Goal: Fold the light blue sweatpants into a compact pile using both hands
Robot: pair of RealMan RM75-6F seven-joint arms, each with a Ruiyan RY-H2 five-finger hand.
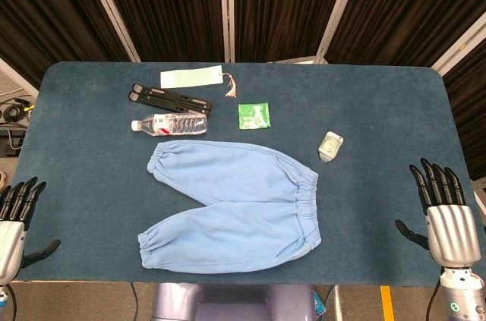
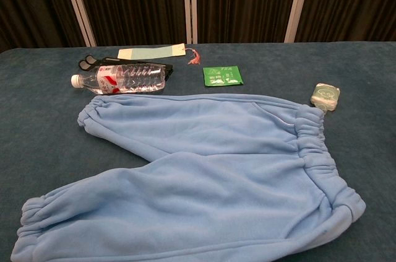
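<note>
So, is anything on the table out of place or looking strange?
Nothing looks damaged or spilled. The water bottle lies on its side just beyond the light blue sweatpants, which lie flat and unfolded with legs spread apart.

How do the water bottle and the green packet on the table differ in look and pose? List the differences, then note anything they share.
The water bottle is clear plastic with a white cap and a red-and-white label; the green packet is opaque green with white print. The bottle is a long rounded shape lying on its side; the packet is flat and roughly square. The bottle lies nearer the sweatpants than the packet. Both rest on the blue table, beyond the sweatpants.
</note>
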